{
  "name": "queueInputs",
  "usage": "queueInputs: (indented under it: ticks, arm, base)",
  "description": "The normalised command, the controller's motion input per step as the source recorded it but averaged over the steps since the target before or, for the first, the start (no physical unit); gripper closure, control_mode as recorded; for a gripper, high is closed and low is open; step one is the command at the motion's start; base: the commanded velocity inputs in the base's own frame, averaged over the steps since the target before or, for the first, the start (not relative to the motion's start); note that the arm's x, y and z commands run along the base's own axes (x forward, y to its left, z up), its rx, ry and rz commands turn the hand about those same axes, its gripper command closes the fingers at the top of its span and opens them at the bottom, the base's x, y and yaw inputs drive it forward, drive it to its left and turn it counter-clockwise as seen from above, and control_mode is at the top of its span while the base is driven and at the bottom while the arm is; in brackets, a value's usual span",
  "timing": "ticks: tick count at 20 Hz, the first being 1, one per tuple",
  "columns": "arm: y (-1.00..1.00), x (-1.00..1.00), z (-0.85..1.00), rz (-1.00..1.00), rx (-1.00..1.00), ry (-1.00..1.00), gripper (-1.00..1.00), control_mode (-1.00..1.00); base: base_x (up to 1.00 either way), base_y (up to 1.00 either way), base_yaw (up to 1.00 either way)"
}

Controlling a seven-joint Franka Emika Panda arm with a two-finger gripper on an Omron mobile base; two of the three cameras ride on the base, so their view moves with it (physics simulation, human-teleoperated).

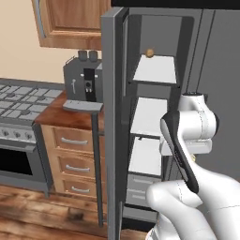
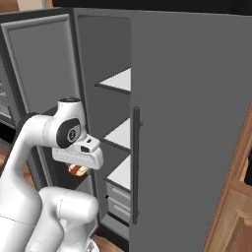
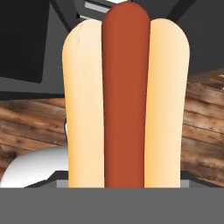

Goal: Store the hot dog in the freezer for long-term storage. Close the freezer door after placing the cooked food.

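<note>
**Now the hot dog is being held at the open freezer**

Right now the hot dog (image 3: 126, 100) is being carried in the gripper (image 2: 78, 170), whose fingertips are being hidden by the bun; judging from how the food is being held up square before the hand camera, the jaws are being kept closed on it. In the right base view a sliver of tan and red is being glimpsed under the white hand, low and just in front of the freezer (image 1: 150, 117). The freezer door (image 1: 112, 122) is being seen swung wide, edge-on in the left base view. White shelves are being shown bare apart from a small round brown lump (image 1: 149, 53) on the top one, with grey drawers (image 1: 140, 187) below. Wooden floor (image 3: 30, 118) is being seen past the bun in the hand view, so the hand is being judged outside the compartment. As for progress: pick-up and door opening are being counted as done; placing the food on a shelf, releasing it, withdrawing and shutting the door are being left to do.
</note>
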Motion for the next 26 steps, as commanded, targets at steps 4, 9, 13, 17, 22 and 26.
queueInputs:
  ticks: [4, 9, 13, 17, 22, 26]
  arm:
    - [0.0, 0.0, 0.0, 0.0, 0.0, 0.0, 1.0, 1.0]
    - [0.0, 0.0, 0.0, 0.0, 0.0, 0.0, 1.0, 1.0]
    - [0.0, 0.0, 0.0, 0.0, 0.0, 0.0, 1.0, 1.0]
    - [0.0, 0.0, 0.0, 0.0, 0.0, 0.0, 1.0, 1.0]
    - [0.0, 0.0, 0.0, 0.0, 0.0, 0.0, 1.0, 1.0]
    - [0.0, 0.0, 0.0, 0.0, 0.0, 0.0, 1.0, 1.0]
  base:
    - [0.32, 0.0, 0.1]
    - [0.2, -0.27, 0.27]
    - [0.12, -0.33, 0.3]
    - [0.26, -0.09, 0.23]
    - [0.37, -0.25, 0.14]
    - [0.33, -0.42, 0.08]
